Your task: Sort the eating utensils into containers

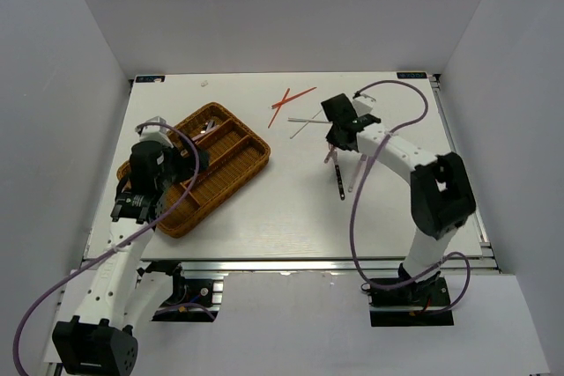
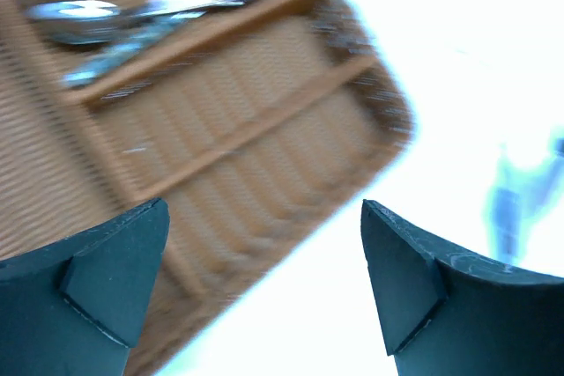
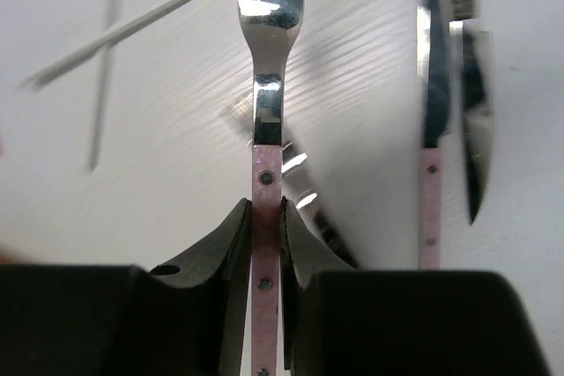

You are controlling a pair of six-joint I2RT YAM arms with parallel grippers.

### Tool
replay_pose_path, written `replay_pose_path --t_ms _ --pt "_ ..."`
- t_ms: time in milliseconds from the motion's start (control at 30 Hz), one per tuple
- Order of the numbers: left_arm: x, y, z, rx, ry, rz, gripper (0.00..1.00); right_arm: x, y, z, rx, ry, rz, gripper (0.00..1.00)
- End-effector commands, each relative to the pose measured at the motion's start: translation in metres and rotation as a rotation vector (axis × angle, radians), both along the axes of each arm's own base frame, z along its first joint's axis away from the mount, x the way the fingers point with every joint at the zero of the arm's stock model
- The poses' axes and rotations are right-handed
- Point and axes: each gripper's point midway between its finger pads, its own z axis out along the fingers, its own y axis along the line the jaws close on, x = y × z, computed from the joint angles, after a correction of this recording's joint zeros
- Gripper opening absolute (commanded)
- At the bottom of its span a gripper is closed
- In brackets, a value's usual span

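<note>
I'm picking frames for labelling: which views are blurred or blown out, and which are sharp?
Left wrist: wicker tray smeared by motion blur, table blown out white. Right wrist: fork sharp with glare on its neck, knife at the right soft. Top external: evenly lit and sharp, red chopsticks crisp.

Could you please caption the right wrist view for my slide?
The right tool clamps a fork by its pink handle; a knife lies alongside.

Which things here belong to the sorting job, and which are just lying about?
Job: brown woven wicker tray, pink-handled silver fork in right gripper, pink-handled knife, thin red chopsticks, thin silver-white chopsticks.
Lying about: small white scrap, purple cables.
</note>
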Motion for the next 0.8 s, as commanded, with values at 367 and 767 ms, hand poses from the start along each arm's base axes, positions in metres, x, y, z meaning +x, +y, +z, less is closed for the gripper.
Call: replay_pose_path --t_ms 367,767 --pt "-0.002 -0.122 0.064 -0.49 -0.188 -0.518 0.96 -0.211 0.226 0.135 -0.028 -0.43 1.499 0.0" --pt "-0.002 -0.12 0.037 -0.431 -0.099 -0.518 0.0 -0.206 0.239 0.148 -0.145 -0.445 1.436 0.0"
